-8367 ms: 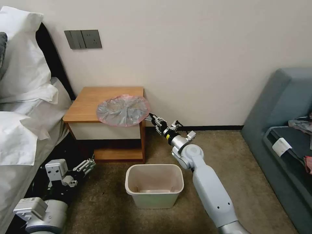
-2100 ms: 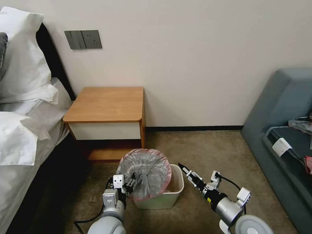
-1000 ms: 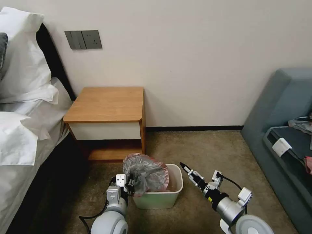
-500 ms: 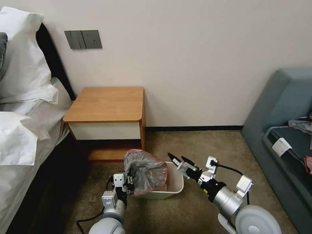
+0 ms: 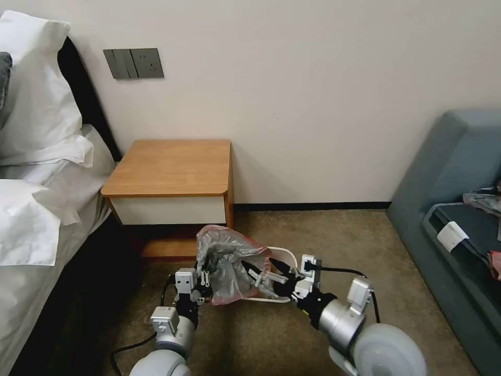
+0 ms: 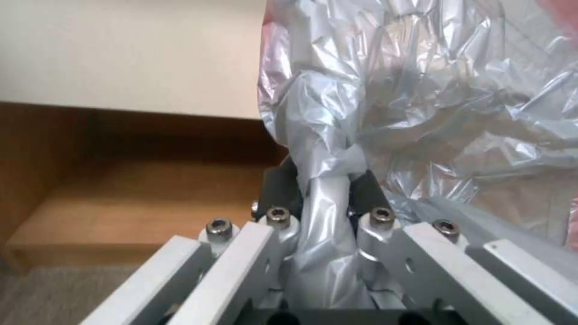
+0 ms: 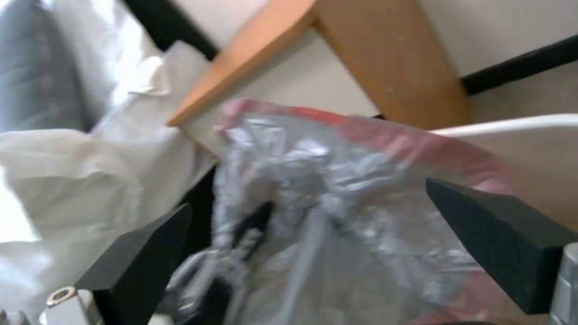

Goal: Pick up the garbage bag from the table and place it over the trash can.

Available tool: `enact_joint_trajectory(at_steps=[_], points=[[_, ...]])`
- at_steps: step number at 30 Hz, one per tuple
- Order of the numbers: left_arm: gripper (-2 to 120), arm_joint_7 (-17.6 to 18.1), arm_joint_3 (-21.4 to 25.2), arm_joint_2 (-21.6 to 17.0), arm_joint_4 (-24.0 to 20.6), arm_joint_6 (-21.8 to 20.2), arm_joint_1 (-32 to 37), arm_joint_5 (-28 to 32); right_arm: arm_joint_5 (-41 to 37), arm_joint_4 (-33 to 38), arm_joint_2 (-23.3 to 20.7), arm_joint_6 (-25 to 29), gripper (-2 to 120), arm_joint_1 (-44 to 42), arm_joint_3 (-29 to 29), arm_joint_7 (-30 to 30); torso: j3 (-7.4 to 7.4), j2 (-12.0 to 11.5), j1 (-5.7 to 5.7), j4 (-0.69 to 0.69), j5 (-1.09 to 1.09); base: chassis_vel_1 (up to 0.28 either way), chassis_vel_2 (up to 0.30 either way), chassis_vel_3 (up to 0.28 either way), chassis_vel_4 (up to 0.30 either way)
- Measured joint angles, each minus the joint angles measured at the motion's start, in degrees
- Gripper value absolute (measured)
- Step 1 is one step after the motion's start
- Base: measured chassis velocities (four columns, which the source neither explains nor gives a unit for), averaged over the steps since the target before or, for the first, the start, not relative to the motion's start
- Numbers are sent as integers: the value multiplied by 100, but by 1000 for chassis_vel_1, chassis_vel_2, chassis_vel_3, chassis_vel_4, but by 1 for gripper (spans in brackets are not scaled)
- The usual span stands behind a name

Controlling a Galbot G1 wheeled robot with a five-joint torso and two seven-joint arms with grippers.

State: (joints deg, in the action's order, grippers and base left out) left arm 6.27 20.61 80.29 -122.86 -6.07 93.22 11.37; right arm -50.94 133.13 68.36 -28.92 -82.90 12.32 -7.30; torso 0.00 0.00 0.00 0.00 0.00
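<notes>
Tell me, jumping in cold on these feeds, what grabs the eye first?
The crumpled garbage bag with its pink-red rim, bunched over the left side of the trash can on the carpet in front of the table. The left gripper is shut on a fold of it, while the right gripper reaches in open from the other side.

- garbage bag (image 5: 229, 269): crumpled grey plastic, pink-red rim, bunched upright, lower centre of frame;
- trash can (image 5: 284, 257): cream rim behind it;
- table (image 5: 169, 168): bare-topped, centre left
</notes>
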Motion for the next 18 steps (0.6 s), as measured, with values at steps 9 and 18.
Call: enact_joint_trajectory(at_steps=[9,18], points=[[5,-24,15,25,-106,27,85,-21,250,-178,270,76,100,277,-358,-836,0,0,0,0,0,0,0,0,0],[5,-35,20,31,-114,35,111,-22,357,-391,322,151,100,372,-401,-872,-1,0,0,0,0,0,0,0,0]])
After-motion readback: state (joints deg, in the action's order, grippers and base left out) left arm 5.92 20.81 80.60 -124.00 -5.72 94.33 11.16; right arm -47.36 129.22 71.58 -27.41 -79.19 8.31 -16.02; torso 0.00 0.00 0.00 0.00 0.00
